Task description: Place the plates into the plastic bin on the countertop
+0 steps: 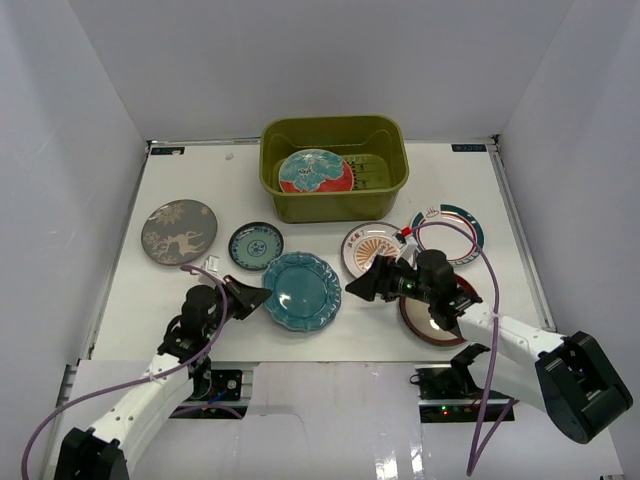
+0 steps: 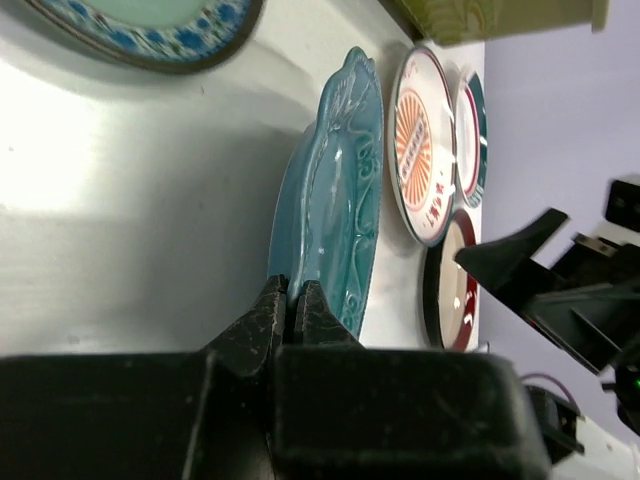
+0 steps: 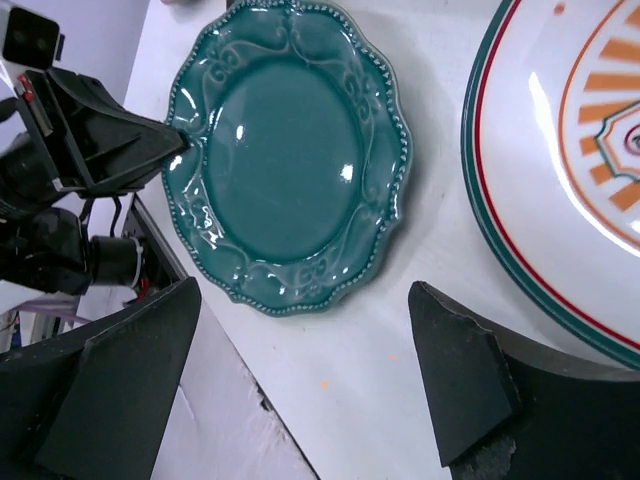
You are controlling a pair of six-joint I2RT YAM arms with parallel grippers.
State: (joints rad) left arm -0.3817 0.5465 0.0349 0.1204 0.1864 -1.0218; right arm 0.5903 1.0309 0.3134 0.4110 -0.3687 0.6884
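1. Closest to me is the left gripper, clamped shut on the near-left rim of the teal plate. The wrist view shows both fingers pinching that wavy edge tight.
2. Just across the same plate is the right gripper, jaws spread wide and holding nothing. It hangs between the teal plate and the sunburst plate, pointing at the teal one.
3. Progress so far is one plate done. The red-and-teal plate lies flat in the bin, which sits at the back of the countertop.
4. Six are left out on the countertop:
   - the deer plate at far left
   - the small plate beside it
   - the teal plate, front and middle
   - the sunburst plate, right of centre
   - the green-rimmed plate further right
   - the cream plate with a dark red rim, partly hidden under the right arm
5. So I'd say it's early days, with plate number two just being grabbed. I can't tell whether it has come off the countertop at all.
6. Looks-wise, the teal plate is glossy, with a scalloped, beaded rim, raised scrollwork and a shallow smooth well. My guess is that slick glaze plus a one-edge pinch could let it tilt or slip on the way to the bin.
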